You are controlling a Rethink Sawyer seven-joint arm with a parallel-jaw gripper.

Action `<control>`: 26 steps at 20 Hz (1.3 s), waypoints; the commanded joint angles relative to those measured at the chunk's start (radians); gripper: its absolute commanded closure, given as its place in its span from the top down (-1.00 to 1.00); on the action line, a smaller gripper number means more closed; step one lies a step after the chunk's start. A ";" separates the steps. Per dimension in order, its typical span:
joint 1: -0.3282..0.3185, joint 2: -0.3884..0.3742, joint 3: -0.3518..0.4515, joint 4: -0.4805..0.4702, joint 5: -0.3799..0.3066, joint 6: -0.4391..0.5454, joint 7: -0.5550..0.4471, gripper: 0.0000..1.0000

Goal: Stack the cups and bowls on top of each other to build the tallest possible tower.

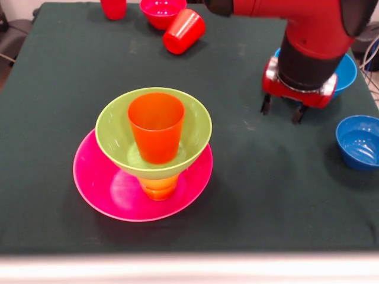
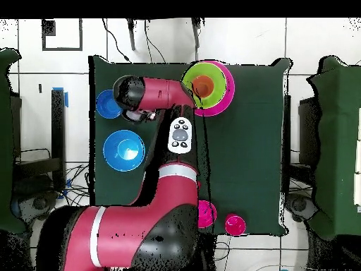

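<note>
1. I'm looking at the tower [image 1: 151, 157] near the front of the dark green table [image 1: 249, 201]: a wide hot pink bowl [image 1: 100, 192] at the bottom, a yellow-orange cup [image 1: 159, 186] standing in it, a lime green bowl [image 1: 195, 127] on that cup, and an orange tapered cup [image 1: 156, 126] upright inside the green bowl.
2. My gripper [image 1: 282, 109] hangs over the table well off to one side of the tower, its two dark fingers spread apart with nothing between them.
3. It sits beside a small dark blue bowl; a light blue bowl rests on the cloth farther back, apart from it.
4. At the far edge I see a red cup lying on its side [image 1: 184, 31], touching or just beside a small red bowl [image 1: 162, 12], plus another red cup [image 1: 113, 8] standing beside them.
5. I judge the small dark blue bowl the next piece: light, stiff, glossy plastic, likely slippery, so I'd pinch its rim wall with one finger inside and one outside.
6. I expect the tower to tip easily; the green bowl balances on a narrow cup, so any placement wants a gentle, centred descent.
</note>
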 commanded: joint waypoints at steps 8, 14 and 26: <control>0.005 0.050 0.176 -0.172 0.061 0.027 0.009 1.00; -0.001 0.045 0.178 -0.217 0.066 0.098 -0.005 1.00; 0.003 0.104 0.201 -0.274 0.067 0.097 -0.032 1.00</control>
